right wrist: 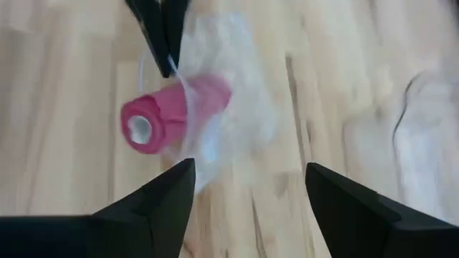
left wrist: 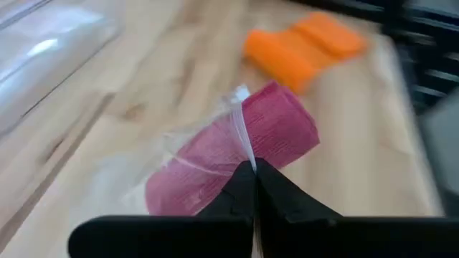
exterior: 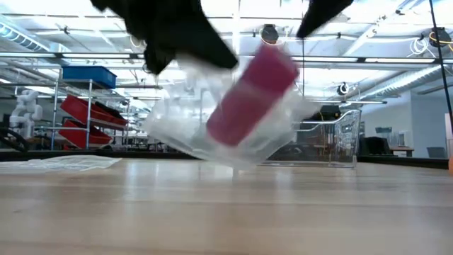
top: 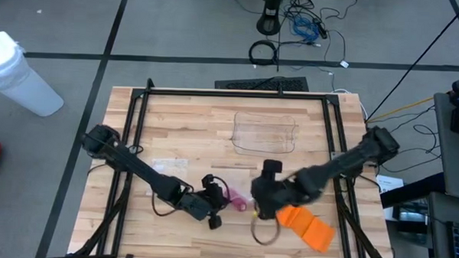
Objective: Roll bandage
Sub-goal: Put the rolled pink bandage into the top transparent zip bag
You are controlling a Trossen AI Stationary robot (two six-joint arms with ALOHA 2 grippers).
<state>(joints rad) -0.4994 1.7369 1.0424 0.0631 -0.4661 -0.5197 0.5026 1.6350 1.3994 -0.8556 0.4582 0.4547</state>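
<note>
Pink roll [right wrist: 172,115] hangs in its wrapper [exterior: 212,134], pinched by your left gripper [left wrist: 252,172]; right gripper [right wrist: 247,193], jaws spread, should pull it free.

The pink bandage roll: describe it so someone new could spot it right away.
Above the wooden table, look near the front edge between the two arms. The pink bandage roll hangs in a clear plastic wrapper pinched by the left gripper. Its neighbour, the orange bandage, lies flat and unwrapped.
</note>
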